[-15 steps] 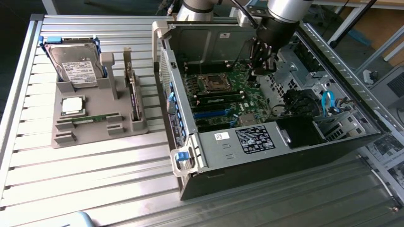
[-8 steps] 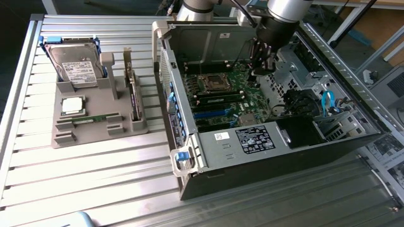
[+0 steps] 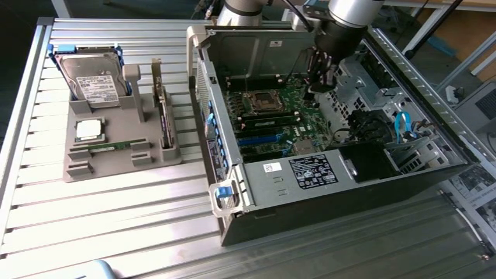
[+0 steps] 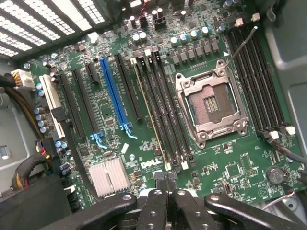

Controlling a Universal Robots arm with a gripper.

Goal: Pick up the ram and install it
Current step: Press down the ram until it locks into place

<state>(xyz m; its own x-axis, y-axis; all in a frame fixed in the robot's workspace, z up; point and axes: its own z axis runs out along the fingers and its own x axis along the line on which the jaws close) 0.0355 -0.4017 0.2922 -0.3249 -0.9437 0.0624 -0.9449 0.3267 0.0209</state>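
A long green ram stick [image 3: 116, 145] lies in the slot behind the empty front slot of the grey holder [image 3: 101, 168], at the exterior view's left. My gripper [image 3: 319, 88] hangs inside the open computer case [image 3: 310, 180], above the motherboard [image 3: 279, 116]. In the wrist view the gripper [image 4: 168, 181] is shut, its black fingertips [image 4: 160, 178] pressed together with nothing between them. They sit just past the end of the black memory slots [image 4: 165, 115]. A thin board with a yellowish edge [image 4: 149, 115] stands in one of those slots. The empty processor socket [image 4: 211, 103] is beside the slots.
The holder also carries a hard drive [image 3: 93, 81], a square silver processor [image 3: 90, 129] and an upright expansion card [image 3: 162, 110]. Case walls, a drive cage [image 3: 364, 87] and cables [image 3: 403, 125] crowd the arm. A silver heatsink [image 4: 109, 175] and blue slot [image 4: 112, 93] are on the board.
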